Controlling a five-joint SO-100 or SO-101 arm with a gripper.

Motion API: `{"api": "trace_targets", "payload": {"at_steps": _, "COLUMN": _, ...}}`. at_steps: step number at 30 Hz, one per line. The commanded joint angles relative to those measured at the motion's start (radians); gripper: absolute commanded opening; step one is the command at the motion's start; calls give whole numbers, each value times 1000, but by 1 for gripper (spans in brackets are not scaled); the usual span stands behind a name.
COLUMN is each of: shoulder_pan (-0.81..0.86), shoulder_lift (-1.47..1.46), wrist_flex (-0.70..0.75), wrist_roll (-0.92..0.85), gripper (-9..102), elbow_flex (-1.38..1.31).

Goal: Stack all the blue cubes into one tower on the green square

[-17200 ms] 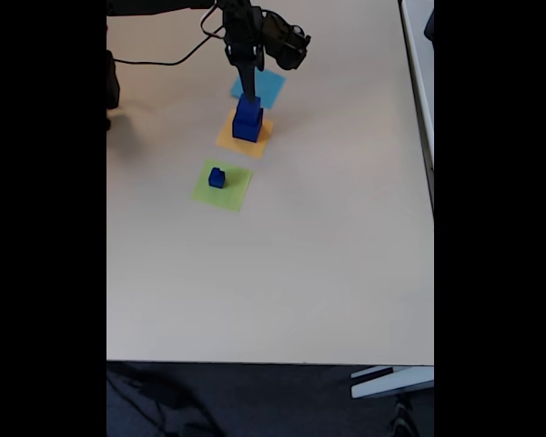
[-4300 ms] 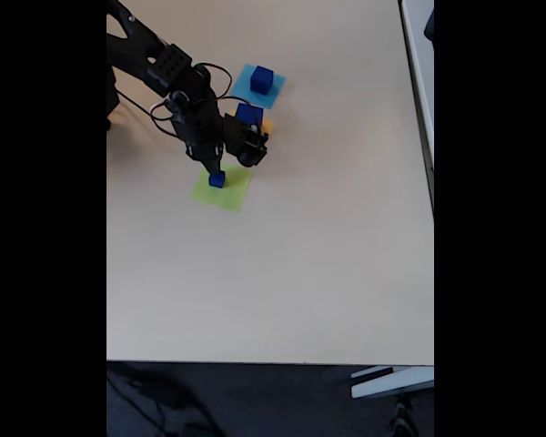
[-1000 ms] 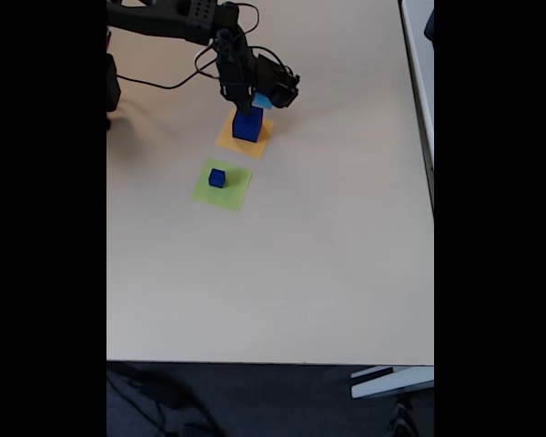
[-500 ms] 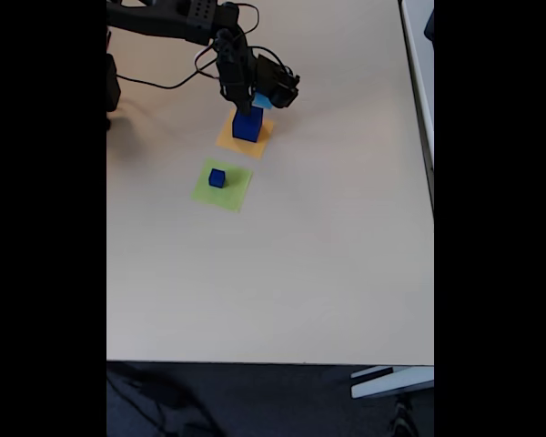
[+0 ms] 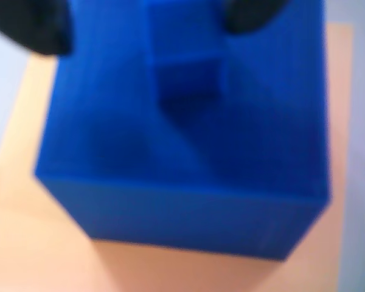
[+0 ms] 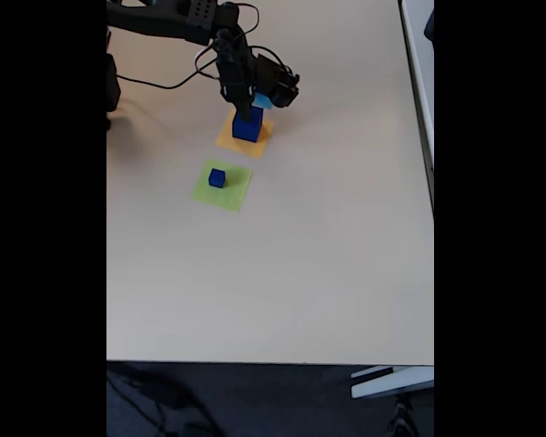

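Pale surface (image 6: 300, 273): your claw (image 6: 247, 113) is letting go of the medium cube (image 5: 185, 36) atop the large cube (image 6: 247, 127) (orange-yellow square (image 6: 227, 139)); next, lift.

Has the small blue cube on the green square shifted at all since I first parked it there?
No. In the fixed view the small blue cube sits at the same spot on the green square, toward its upper left part, as in all earlier pictures.

On a pale beige table (image 6: 282, 273), a small glossy dark blue cube (image 6: 217, 177) sits on a flat lime-green paper square (image 6: 232, 191). Beyond it, a larger dark blue cube (image 6: 247, 127) stands on an orange-yellow paper square (image 6: 229, 139), the black gripper (image 6: 246, 109) directly above it
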Motion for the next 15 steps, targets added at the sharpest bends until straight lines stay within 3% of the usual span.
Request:
{"api": "trace_targets", "payload": {"at_steps": 1, "shoulder_pan": 0, "shoulder_lift": 64, "wrist_flex": 0, "wrist_roll": -23, "gripper": 13, "elbow_flex": -58}}
{"api": "trace_targets", "payload": {"at_steps": 15, "shoulder_pan": 61, "shoulder_lift": 156, "wrist_flex": 109, "wrist_roll": -141, "gripper": 14, "elbow_flex": -331}}
